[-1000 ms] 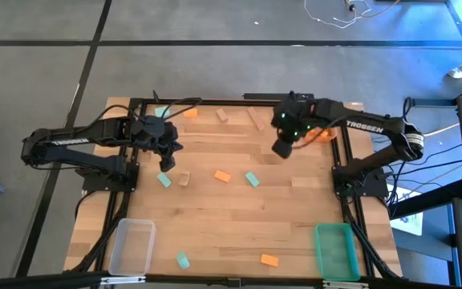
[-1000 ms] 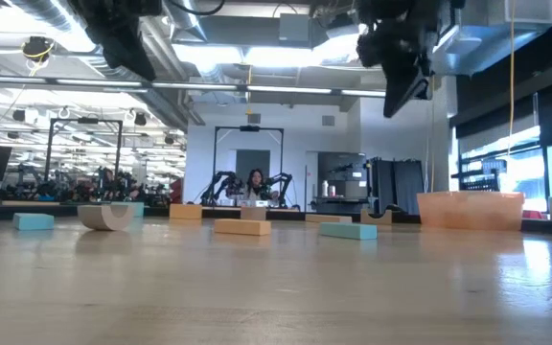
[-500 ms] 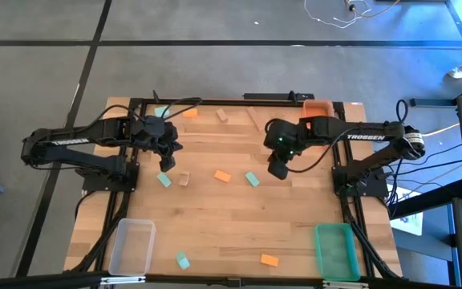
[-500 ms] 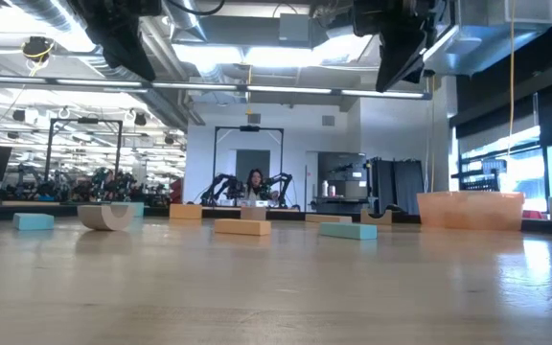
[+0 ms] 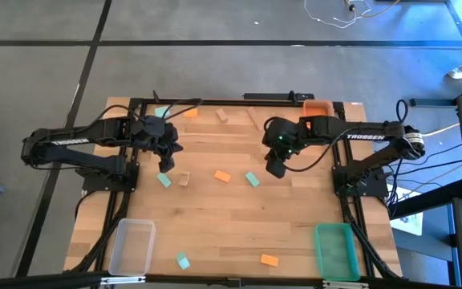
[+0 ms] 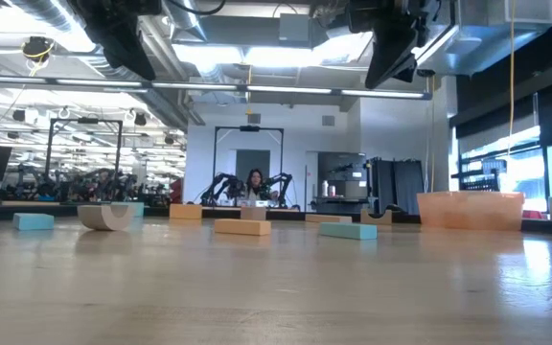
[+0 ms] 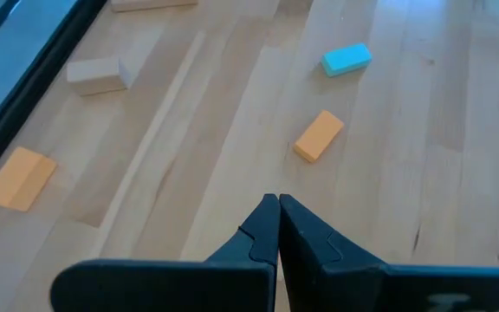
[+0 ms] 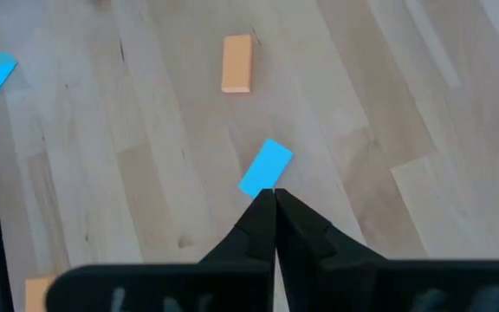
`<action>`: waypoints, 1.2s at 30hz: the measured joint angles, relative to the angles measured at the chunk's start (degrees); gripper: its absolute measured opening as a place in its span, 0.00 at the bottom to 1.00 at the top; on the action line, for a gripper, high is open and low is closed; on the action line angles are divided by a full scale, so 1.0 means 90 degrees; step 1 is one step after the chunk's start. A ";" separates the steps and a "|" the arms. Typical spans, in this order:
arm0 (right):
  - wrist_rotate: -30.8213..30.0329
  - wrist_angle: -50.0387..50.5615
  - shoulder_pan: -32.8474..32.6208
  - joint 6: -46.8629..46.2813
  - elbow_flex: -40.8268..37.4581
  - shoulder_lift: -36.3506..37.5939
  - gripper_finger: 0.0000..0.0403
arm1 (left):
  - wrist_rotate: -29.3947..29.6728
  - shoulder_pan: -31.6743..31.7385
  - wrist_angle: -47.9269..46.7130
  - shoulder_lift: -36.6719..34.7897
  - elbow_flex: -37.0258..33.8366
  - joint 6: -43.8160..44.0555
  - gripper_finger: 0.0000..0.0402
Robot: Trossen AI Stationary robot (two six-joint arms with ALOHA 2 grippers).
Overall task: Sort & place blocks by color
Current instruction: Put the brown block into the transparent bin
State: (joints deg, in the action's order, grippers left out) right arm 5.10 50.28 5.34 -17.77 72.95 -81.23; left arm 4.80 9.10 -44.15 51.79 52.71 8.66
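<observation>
Small blocks lie flat on the wooden table. Mid-table are a teal block [image 5: 252, 179], an orange block [image 5: 222, 176], a wood block [image 5: 184, 178] and another teal block [image 5: 164, 180]. More lie near the far edge [image 5: 222, 116] and the near edge [image 5: 269, 259]. My right gripper [image 5: 274, 168] hangs shut above the table, just right of the middle teal block [image 8: 266, 167], holding nothing. My left gripper [image 5: 165, 163] hangs shut above the left teal block, also holding nothing; its wrist view shows the orange block [image 7: 319, 136] ahead.
An orange bin [image 5: 318, 107] stands at the far right corner, a green bin [image 5: 334, 250] at the near right and a clear bin [image 5: 131, 246] at the near left. A dark frame [image 5: 339, 177] edges the table. A person sits in the room far behind the table.
My right gripper has swung away from the orange bin, toward the table's near edge and a little left. It now hangs beside the middle teal block, still shut. The orange bin, earlier covered by that arm, shows again. No block has moved.
</observation>
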 joint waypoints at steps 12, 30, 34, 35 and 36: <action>0.0005 0.0002 0.0000 0.0009 0.0000 -0.0002 0.01 | -0.0001 -0.0002 -0.0191 0.0000 0.0000 0.0029 0.00; 0.0007 0.0007 0.0000 0.0007 -0.0002 -0.0005 0.01 | 0.0066 0.0005 -0.0543 -0.0007 0.0000 0.1497 0.39; 0.0007 0.0007 0.0000 0.0000 -0.0002 -0.0005 0.01 | 0.0186 0.0005 -0.0543 -0.0007 0.0000 0.1494 0.57; 0.0007 0.0007 0.0000 0.0009 -0.0002 -0.0005 0.01 | 0.0188 0.0005 -0.0543 -0.0007 0.0000 0.1485 0.62; 0.0007 0.0007 0.0000 0.0009 -0.0002 -0.0005 0.01 | 0.0186 0.0005 -0.0543 -0.0007 0.0000 0.1482 0.66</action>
State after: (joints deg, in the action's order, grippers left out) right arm 5.17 50.35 5.34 -17.69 72.93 -81.28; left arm 6.47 9.15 -49.04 51.72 52.71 22.00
